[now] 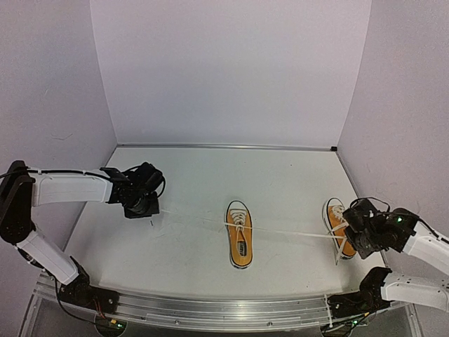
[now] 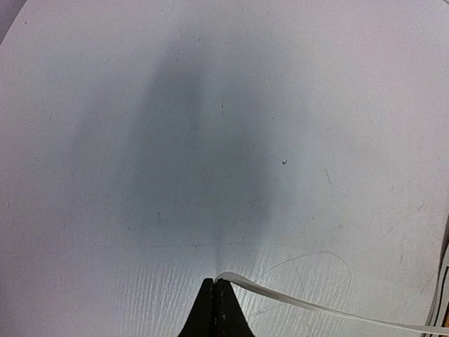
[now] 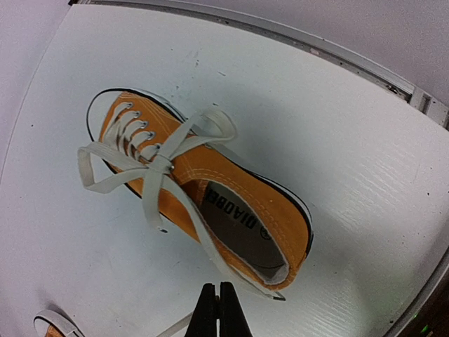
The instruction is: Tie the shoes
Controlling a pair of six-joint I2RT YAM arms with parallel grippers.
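Two orange shoes lie on the white table. The middle shoe [image 1: 239, 242] has its white laces pulled out sideways in a taut line. My left gripper [image 1: 151, 213] is shut on the left lace end [image 2: 302, 302], which runs off to the right from its fingertips [image 2: 216, 283]. My right gripper [image 1: 345, 240] is shut on the right lace [image 1: 295, 233], seen as a strip [image 3: 172, 326] at its closed fingers [image 3: 217, 289]. It hovers over the heel of the right shoe [image 3: 210, 189], whose laces form a bow [image 3: 158, 163]. The middle shoe's toe cap [image 3: 56, 324] peeks in at lower left.
White walls enclose the table on three sides, with a seam along the back edge [image 1: 224, 146]. A metal rail [image 1: 210, 307] runs along the near edge by the arm bases. The middle shoe's side shows at the left wrist view's right edge.
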